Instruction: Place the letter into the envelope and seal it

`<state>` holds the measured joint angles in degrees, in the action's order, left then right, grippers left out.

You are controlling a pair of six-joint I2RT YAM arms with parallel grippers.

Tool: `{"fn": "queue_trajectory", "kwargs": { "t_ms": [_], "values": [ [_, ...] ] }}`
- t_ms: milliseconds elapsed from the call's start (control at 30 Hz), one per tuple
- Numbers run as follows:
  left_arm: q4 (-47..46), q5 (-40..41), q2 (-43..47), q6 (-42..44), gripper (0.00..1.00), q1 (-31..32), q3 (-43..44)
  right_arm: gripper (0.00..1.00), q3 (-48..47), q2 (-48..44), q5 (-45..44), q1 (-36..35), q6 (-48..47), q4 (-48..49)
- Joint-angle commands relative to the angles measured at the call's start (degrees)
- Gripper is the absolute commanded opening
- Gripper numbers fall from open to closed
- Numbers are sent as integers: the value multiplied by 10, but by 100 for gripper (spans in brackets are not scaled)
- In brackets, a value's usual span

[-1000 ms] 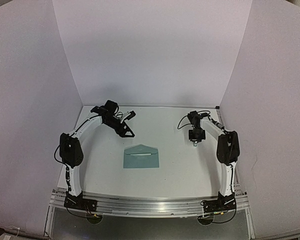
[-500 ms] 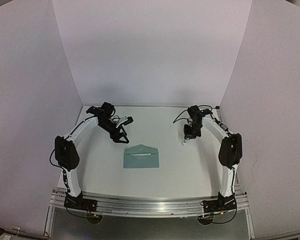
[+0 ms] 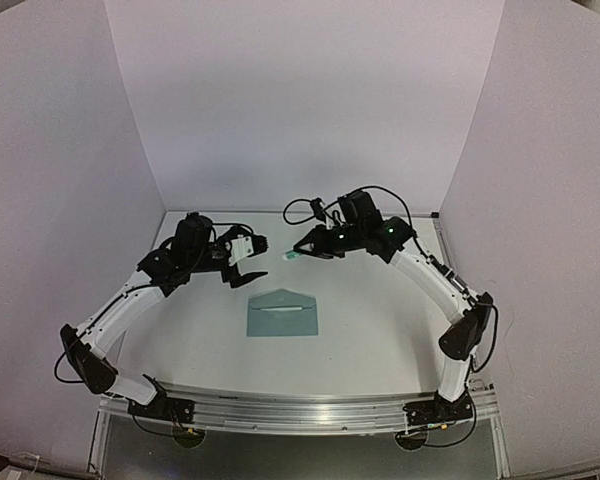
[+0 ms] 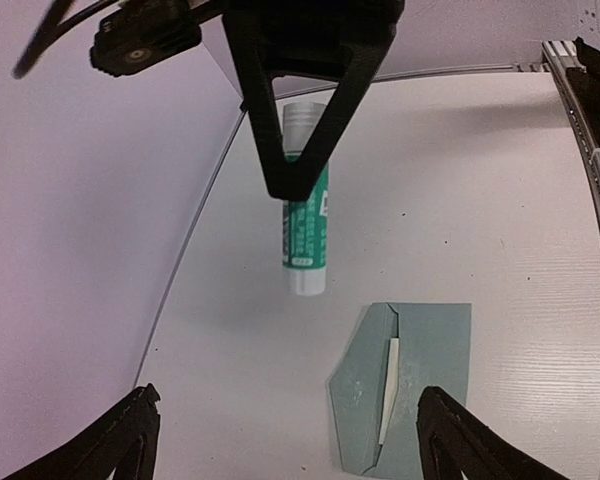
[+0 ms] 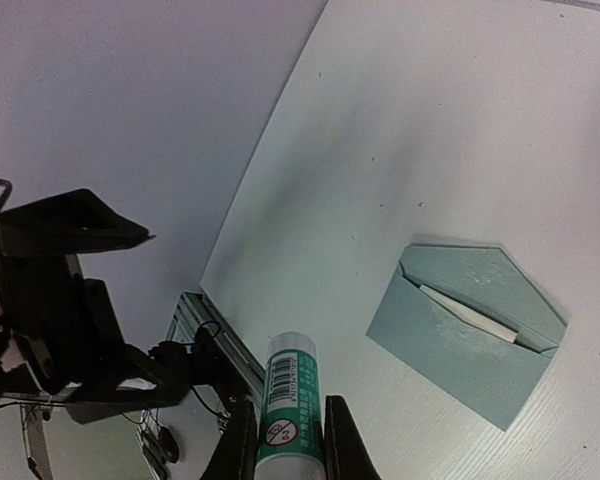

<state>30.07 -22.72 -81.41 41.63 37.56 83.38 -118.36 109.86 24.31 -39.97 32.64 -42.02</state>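
One teal envelope [image 3: 283, 314] lies flat on the white table [image 3: 370, 310] between the two arms, its flap open toward the far side, and a single pale sliver at its mouth looks like the letter [image 5: 469, 312] tucked inside. The right gripper [image 5: 287, 405] is clamped on one green-and-white glue stick [image 5: 291, 372], held in the air beyond the envelope. The left gripper [image 4: 287, 400] hangs empty near it with its fingers spread wide.

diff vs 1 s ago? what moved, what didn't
Right claw swung left toward the middle, shut on the glue stick, now beyond the envelope. Left arm dropped its elbow low and outward; left claw open, roughly where it was. Envelope unmoved, flap open.
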Motion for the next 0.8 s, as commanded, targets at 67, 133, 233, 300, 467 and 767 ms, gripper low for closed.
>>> {"fn": "queue_trajectory", "kwargs": {
  "t_ms": [67,133,233,300,467,767],
  "values": [
    [-43,37,2,24,89,30,-20,0,-13,6,24,-36,56,84],
    [-56,43,0,12,89,34,-17,0,-14,8,25,-44,60,95],
    [-82,53,-5,-5,85,37,-14,0,-15,13,30,-52,63,104],
    [-85,54,-8,-5,73,37,-11,0,-18,17,39,-56,64,110],
    [-68,45,-11,10,55,37,-10,0,-21,18,48,-59,65,120],
    [-60,39,-10,17,0,37,-6,0,-22,24,61,-59,68,134]
  ]
}}
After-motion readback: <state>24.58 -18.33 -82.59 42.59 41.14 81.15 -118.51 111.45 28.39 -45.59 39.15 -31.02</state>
